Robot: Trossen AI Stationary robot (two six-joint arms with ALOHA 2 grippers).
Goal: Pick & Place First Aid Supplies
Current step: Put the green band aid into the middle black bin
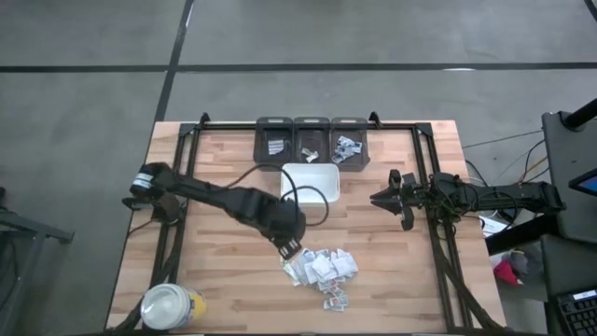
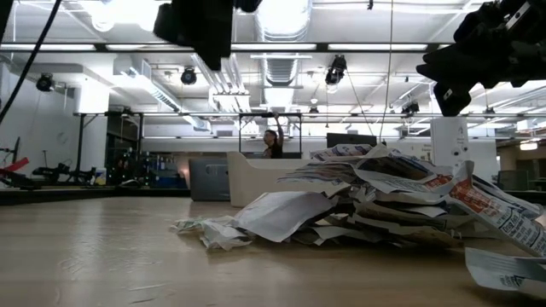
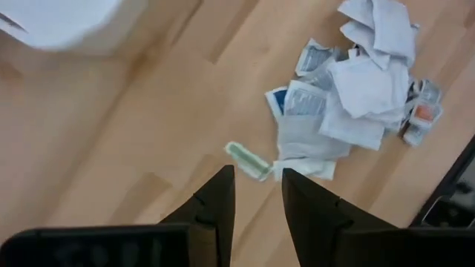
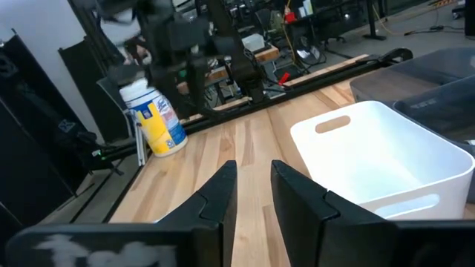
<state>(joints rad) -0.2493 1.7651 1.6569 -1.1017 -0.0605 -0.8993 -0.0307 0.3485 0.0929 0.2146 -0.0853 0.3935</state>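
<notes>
The first aid supplies (image 1: 324,270) lie in a loose heap of small white packets on the wooden table, near its front middle; the left wrist view shows the heap (image 3: 356,89) too. A green-and-white packet (image 3: 249,159) lies apart at the heap's edge. My left gripper (image 1: 290,250) hovers just left of the heap, pointing steeply down, open, with bare wood between its fingers (image 3: 223,193). My right gripper (image 1: 377,198) waits level at the table's right, open and holding nothing (image 4: 252,174).
A white tray (image 1: 325,175) stands at the table's middle, beyond the heap. Three dark bins (image 1: 312,126) line the far edge, with a few packets in them. A yellow jar with a white lid (image 1: 171,306) stands at the near left corner. A black frame borders the table.
</notes>
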